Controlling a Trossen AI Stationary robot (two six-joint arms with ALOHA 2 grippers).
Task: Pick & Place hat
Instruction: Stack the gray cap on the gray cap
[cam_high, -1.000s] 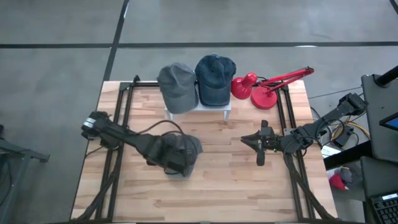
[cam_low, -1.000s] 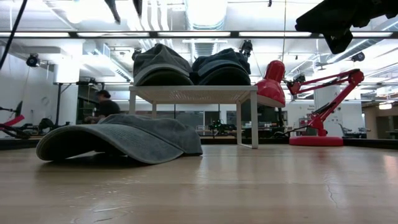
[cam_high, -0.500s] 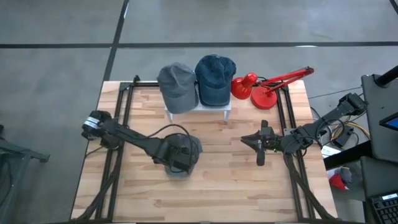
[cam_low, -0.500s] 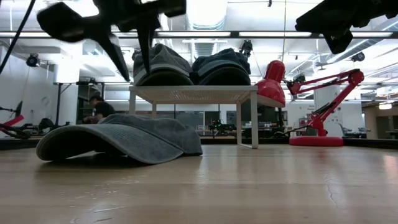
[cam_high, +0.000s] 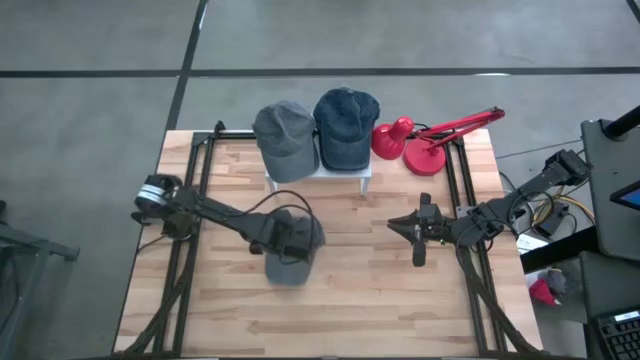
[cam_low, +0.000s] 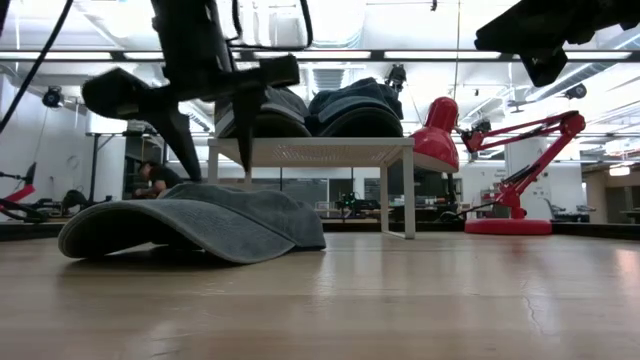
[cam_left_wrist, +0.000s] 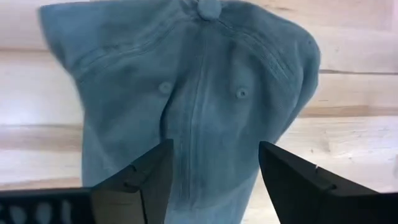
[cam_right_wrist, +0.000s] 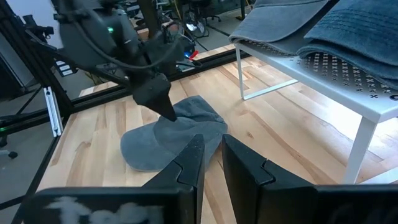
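Wooden table (cam_high: 380, 290) bears a faded grey-blue hat (cam_high: 292, 255), crown creased; left claw (cam_left_wrist: 211, 180), fingers apart, hovers over it.

Looks like a robotics lab or workshop, not anyone's home. The wooden worktop (cam_high: 350, 290) sits on a bare grey concrete floor (cam_high: 100, 60), with black metal rails (cam_high: 190, 200) bolted along its sides for the arms. Cables (cam_high: 535, 215) trail off at the right edge next to some dark equipment (cam_high: 610, 170). From table level you get long rows of ceiling strip lights (cam_low: 330, 20), glass partitions and more gear on benches way in the back, plus a person (cam_low: 155, 178) sitting at a desk over there. A red desk lamp (cam_low: 500, 150) is parked on the worktop too.
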